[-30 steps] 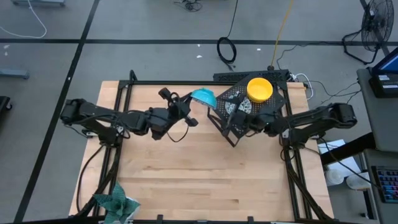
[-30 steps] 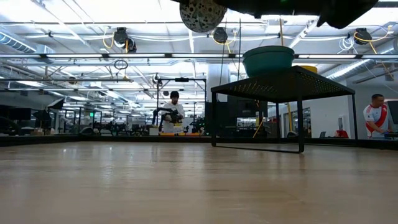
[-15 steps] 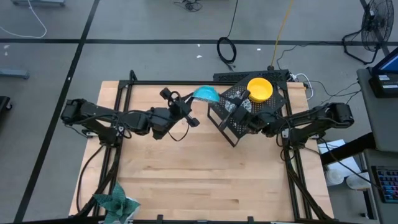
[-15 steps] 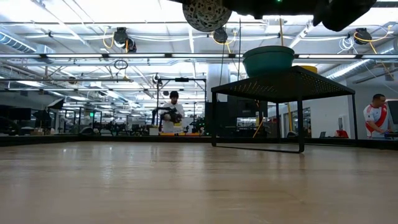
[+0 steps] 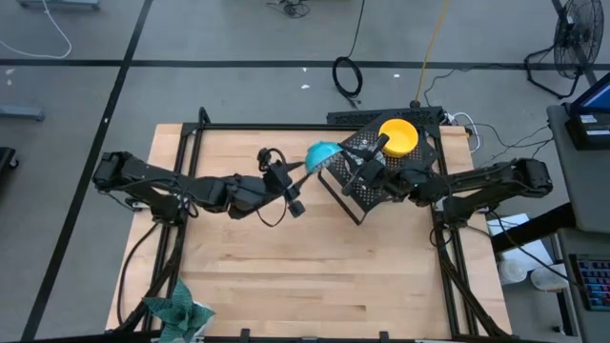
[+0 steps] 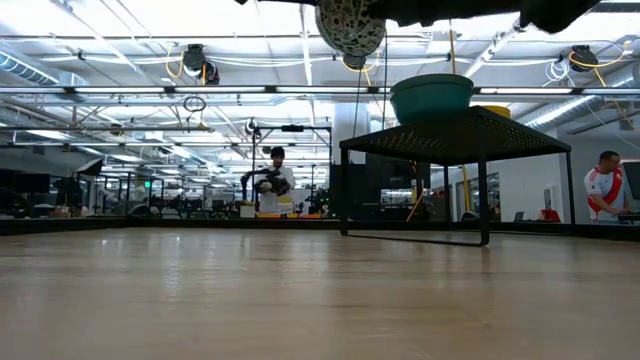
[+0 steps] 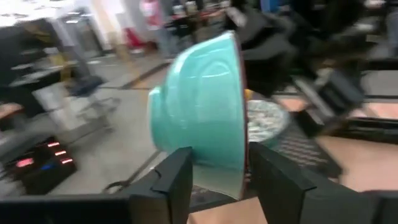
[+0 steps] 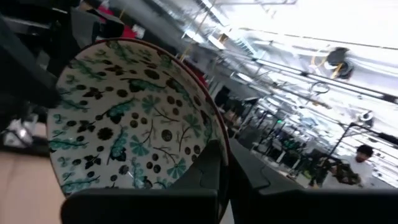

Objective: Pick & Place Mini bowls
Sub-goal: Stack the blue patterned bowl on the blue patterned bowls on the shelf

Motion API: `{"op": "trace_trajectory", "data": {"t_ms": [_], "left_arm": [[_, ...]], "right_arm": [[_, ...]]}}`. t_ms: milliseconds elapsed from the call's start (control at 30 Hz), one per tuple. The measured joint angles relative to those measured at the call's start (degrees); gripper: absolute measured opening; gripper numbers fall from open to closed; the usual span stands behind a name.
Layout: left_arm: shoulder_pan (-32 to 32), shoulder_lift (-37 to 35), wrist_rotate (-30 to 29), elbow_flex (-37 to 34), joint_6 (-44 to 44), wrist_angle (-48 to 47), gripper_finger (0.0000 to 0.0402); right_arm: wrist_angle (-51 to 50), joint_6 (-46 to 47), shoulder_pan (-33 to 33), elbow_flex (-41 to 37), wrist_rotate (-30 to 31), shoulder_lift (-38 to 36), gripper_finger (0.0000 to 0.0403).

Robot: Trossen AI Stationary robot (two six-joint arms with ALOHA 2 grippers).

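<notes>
High view: the left gripper (image 5: 303,171), centre frame, lets go of a teal bowl (image 5: 322,152) at the black stand (image 5: 421,129)'s left edge; it sat further left earlier. A yellow bowl (image 5: 398,135) rests on the stand.

Low view: a patterned bowl (image 6: 350,25) hangs top centre, shifted right.

Right wrist view: the right gripper (image 8: 219,168) clamps the patterned bowl's (image 8: 134,134) rim.

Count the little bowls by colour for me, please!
Yellow bowl: 1, on the black stand.
Teal patterned bowls: 2, namely the bowl passing from the left end effector to the right end effector, and the stand bowl.
Total: 3.
</notes>
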Motion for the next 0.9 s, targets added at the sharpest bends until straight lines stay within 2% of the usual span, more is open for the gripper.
{"op": "trace_trajectory", "data": {"t_ms": [67, 233, 367, 600, 733, 900], "left_arm": [[-0.6, -0.2, 3.7, 0.0, -0.2, -0.1, 0.0167], [-3.7, 0.0, 6.9, 0.2, -1.3, -3.2, 0.0189], [-5.0, 0.0, 7.4, 0.2, -0.3, -10.0, 0.0202], [-5.3, 0.0, 12.8, 0.1, -4.8, -15.9, 0.0206], [-5.2, 0.0, 14.7, 0.1, -5.8, -19.0, 0.0199], [-5.2, 0.0, 14.9, 0.1, -7.0, -20.5, 0.0189]], "right_arm": [[-5.3, 0.5, -0.3, 1.5, -0.2, -1.9, 0.0001], [-22.6, 2.6, -1.0, 8.9, -0.4, -5.7, 0.0001], [-43.9, 9.8, -3.3, 21.8, -3.8, -6.7, 0.0000], [-78.3, 20.7, -13.5, 46.2, -12.2, -0.4, 0.0000], [-96.0, 27.4, -21.6, 55.8, -22.9, 4.0, 0.0000], [-112.1, 31.0, -30.2, 60.6, -37.6, 8.9, 0.0000]]}}
